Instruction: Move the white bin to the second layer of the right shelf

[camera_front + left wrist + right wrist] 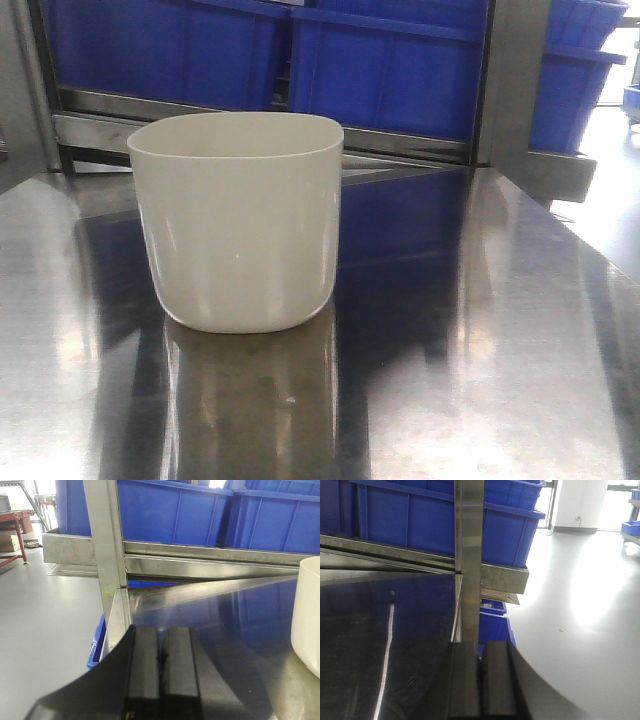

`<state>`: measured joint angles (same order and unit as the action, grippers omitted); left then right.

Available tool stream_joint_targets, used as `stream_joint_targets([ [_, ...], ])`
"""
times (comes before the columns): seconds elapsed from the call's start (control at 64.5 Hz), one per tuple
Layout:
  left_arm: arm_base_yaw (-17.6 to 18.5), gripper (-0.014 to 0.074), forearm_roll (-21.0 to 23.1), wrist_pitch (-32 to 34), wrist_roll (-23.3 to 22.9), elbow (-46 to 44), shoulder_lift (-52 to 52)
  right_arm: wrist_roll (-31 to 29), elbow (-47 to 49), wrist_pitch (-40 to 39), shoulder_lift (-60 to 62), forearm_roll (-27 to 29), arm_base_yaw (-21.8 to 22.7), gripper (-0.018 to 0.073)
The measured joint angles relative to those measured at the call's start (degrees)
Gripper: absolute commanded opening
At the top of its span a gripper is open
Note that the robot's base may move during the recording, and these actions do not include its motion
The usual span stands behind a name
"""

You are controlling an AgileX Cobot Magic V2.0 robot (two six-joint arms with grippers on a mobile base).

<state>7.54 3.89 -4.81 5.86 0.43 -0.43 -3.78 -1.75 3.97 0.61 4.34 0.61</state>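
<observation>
white bin (236,225): sits upright on the shiny steel desk (480,380), a bit left of centre in the front view, with its reflection right under it. Nothing is touching it.
what's in the bin: honestly can't tell. The front camera looks at it almost side on, so you only get the rim and a strip of the far inner wall.
blue crates (380,70): lined up on the steel shelf (410,140) behind the desk, side by side. Only their walls show, so no idea what's in them.
left pincer (160,635): closed all the way, black pads pressed together with only a thin seam between them, nothing in it. It's by the desk's left front corner, well apart from the bin.
right pincer (480,647): same deal, pads squeezed together and holding nothing. It's at the desk's right edge, pointing at a steel post (469,555).
front view only: the whole bin. Neither pincer shows up here.
left wrist view only: just a sliver of the bin at the right edge, plus another steel post (105,545), grey floor (45,620) and a red-framed table (17,525) far off to the left.
right wrist view only: no bin, but a smaller blue crate (495,625) low down behind the post and a bright stretch of floor on the right.
</observation>
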Motion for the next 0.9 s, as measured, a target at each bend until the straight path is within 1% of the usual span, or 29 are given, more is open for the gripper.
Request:
stream_joint_targets([
  [0.682, 0.0, 0.0085, 0.0, 0.0, 0.0, 0.0, 0.0, 0.0, 0.0, 0.08, 0.0, 0.0, 0.0, 0.0053],
  [0.899, 0.0, 0.0085, 0.0, 0.0, 0.0, 0.0, 0.0, 0.0, 0.61, 1.9, 0.0, -1.59, 0.0, 0.0053],
])
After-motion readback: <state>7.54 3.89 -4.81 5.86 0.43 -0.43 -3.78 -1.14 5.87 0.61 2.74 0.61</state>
